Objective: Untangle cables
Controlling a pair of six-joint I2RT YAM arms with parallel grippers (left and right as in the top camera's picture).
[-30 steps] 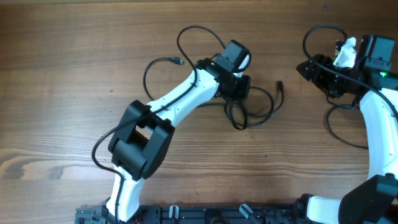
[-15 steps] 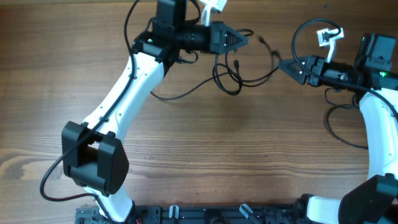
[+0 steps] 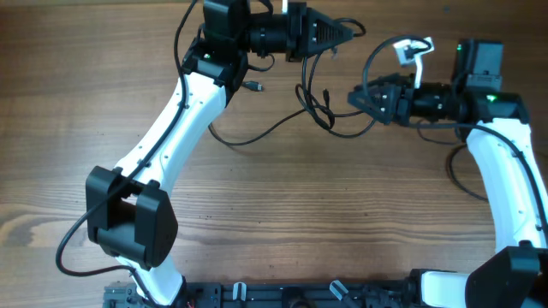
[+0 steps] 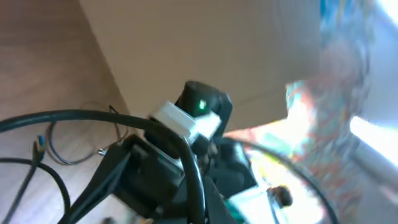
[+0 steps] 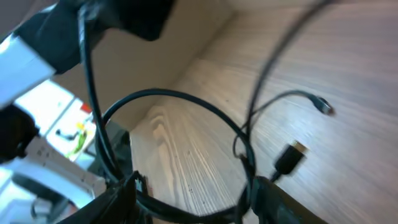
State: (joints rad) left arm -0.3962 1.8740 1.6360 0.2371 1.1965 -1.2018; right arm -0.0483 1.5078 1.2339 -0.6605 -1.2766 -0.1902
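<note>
Cables (image 3: 315,107), seen from overhead, hang in a tangled loop from the left gripper (image 3: 342,32), which is clamped on them, with the right gripper (image 3: 353,96) just beside that tangle. The left wrist view shows one strand crossing close. In the right wrist view the jaws stand wide around a loop, a plug (image 5: 289,158) beyond. Untangling looks barely begun, with nothing separated yet

Cables (image 4: 81,114): we see black strands crossing near us.
Right arm (image 4: 200,107): green light, centre.
Table (image 4: 43,56): wood, left.
</note>
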